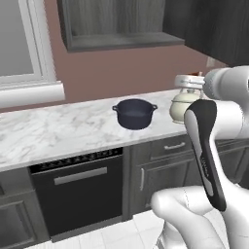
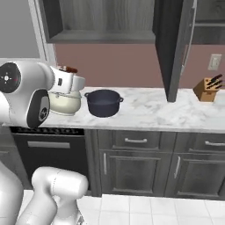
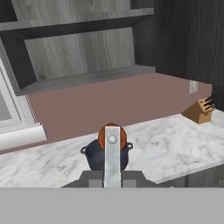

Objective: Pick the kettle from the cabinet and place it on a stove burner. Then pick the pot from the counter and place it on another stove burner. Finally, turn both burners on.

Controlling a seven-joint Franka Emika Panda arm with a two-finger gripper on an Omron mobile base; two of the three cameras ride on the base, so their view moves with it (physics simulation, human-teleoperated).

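**One kettle held in the air, one pot resting beyond it**

Two pieces of cookware are in view. The small cream-white kettle with the arched, reddish-brown wood-topped handle [image 1: 184, 105] hangs under our hand [image 1: 190, 82], whose fingers are closed on the top of that handle; in the hand view the wooden grip shows as a reddish-brown disc [image 3: 112, 136] right at the fingers. The kettle's body hangs in the air nearer to us than the pot, clear of the white marble tabletop with grey veining [image 1: 58, 131].

Well beyond the kettle stands the round dark navy-black pot with two small loop side handles [image 1: 134, 113], upright on the marble with no lid. In the right base view the pot [image 2: 103, 102] lies to the right of the kettle [image 2: 65, 102].

Above, the dark grey wood-grain wall cabinet [image 1: 116, 24] is an open box with one wide shelf. To its right in the right base view its dark door [image 2: 172, 48] stands open, and farther along the tabletop a tan wooden knife block with dark handles [image 2: 207, 89] stands well apart from the pot. Below the slab we see dark panelled base cabinets with bar handles [image 2: 136, 162] and a black dishwasher front [image 1: 80, 192].
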